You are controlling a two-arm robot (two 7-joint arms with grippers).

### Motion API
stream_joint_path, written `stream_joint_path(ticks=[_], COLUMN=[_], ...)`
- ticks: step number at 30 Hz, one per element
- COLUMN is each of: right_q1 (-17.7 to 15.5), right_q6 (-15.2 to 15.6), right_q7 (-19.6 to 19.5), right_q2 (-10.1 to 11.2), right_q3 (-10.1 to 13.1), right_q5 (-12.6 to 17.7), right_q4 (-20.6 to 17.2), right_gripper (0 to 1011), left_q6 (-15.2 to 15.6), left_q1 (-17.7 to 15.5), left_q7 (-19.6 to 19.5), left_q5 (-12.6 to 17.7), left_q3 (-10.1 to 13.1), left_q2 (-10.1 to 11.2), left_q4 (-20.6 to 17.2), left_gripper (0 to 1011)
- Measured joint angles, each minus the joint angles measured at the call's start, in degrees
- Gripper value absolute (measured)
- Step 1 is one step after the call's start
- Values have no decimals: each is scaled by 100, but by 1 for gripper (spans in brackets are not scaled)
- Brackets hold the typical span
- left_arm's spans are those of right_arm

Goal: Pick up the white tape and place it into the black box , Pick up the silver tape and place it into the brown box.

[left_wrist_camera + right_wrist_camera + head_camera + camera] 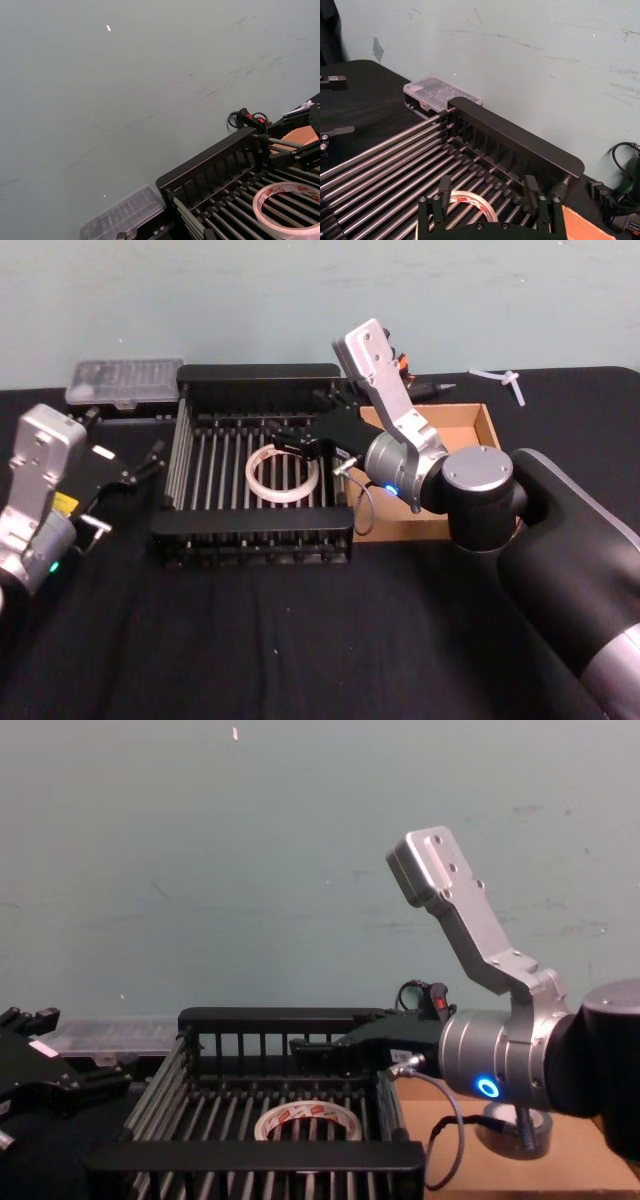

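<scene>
The white tape lies flat on the bars of the black box, just below and ahead of the right hand, whose fingers stand apart and hold nothing. That placing looks done. Next the hand must lift clear; the silver tape is already in the brown box. The left hand waits beside the crate, empty.

Robot lab bench: black cloth table, scuffed pale-green wall, clear parts case.
</scene>
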Motion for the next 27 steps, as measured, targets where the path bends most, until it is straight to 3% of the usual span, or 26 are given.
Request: stream_joint_path(ticks=[5, 15, 27], right_q1=[0, -20, -381], right_q6=[0, 0, 41], right_q7=[0, 52, 264], right_q2=[0, -1, 233], right_q3=[0, 40, 417], right_q5=[1, 0, 96], right_q4=[-2, -25, -789], right_gripper=[1002, 1002, 1002], left_q6=[0, 0, 0], left_q1=[0, 0, 0], left_q7=[0, 0, 0], left_q5=[0, 0, 0], left_q3=[0, 0, 0], left_q2=[0, 0, 0], left_q4=[0, 0, 0], left_gripper=[1001, 1001, 1001])
